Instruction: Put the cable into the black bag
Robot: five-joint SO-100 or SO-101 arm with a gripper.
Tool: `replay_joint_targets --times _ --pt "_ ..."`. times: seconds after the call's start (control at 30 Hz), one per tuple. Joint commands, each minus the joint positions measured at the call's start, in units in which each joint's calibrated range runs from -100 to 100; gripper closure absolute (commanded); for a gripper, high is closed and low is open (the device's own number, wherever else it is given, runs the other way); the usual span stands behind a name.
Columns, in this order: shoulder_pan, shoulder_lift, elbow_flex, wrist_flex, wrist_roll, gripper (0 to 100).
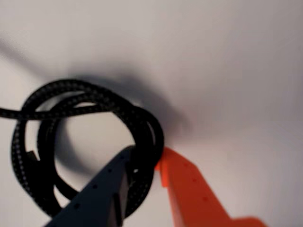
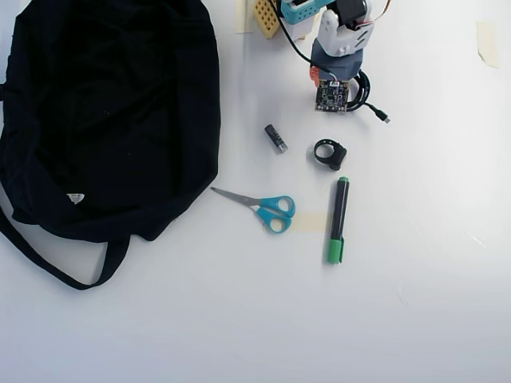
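Cable [image 1: 90, 101] coil is held by the closed gripper [image 1: 144, 158]; all strands should be pinched before lifting toward the bag [image 2: 112, 112].

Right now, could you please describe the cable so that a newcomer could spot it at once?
In the overhead view, look right of the black bag to the arm at the top. The cable lies under its gripper: a coiled black cord, unlike the smaller ring-shaped clip below.

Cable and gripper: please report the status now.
Gripper down on the cable, jaws closed on the coil. Cable on the table, outside the black bag. Scissors lie between cable and bag.
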Motion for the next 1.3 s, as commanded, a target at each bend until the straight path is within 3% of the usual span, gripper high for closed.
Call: replay_joint_targets --times 0.0,0.83,1.27 --pt "0.0 -1.3 -4.0 -0.5 0.2 98" --pt "3.5 -8.4 -16.4 0.4 0.8 98" --pt "16.3 -17.7 -15.6 0.4 13.3 98"
